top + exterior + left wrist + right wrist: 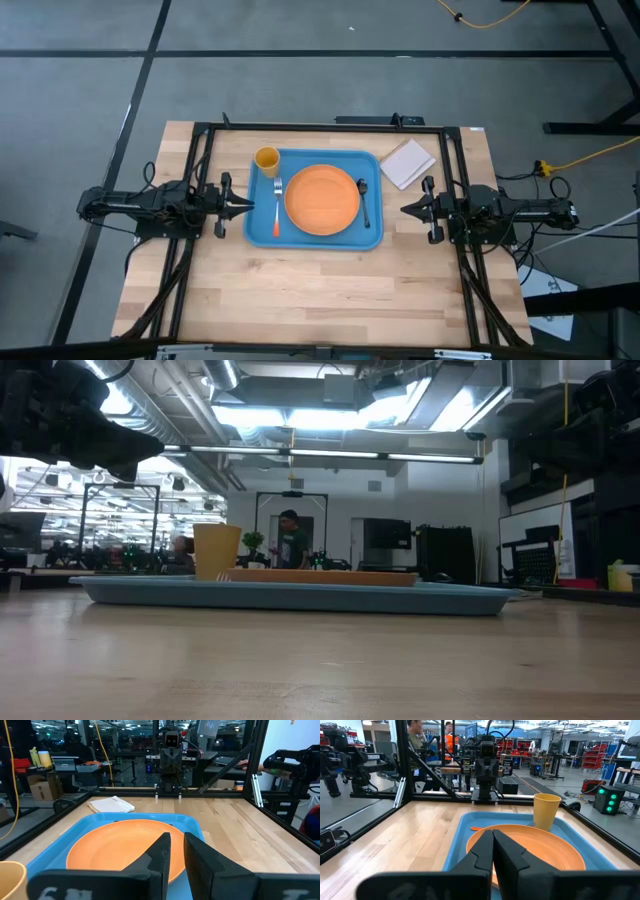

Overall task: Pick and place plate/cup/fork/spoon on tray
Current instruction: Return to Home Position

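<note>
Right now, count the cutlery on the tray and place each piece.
2. The fork lies left of the plate, near the cup; the spoon lies right of the plate. None looks hidden.

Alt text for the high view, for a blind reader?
A light-blue tray holds an orange plate, with fork and yellow cup on the picture's left and dark spoon on its right. The left gripper and right gripper flank the tray, empty.

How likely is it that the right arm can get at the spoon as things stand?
Probably yes. The spoon lies in the tray, between the plate and the rim facing the right end effector, which is shut; only that low rim intervenes.
</note>
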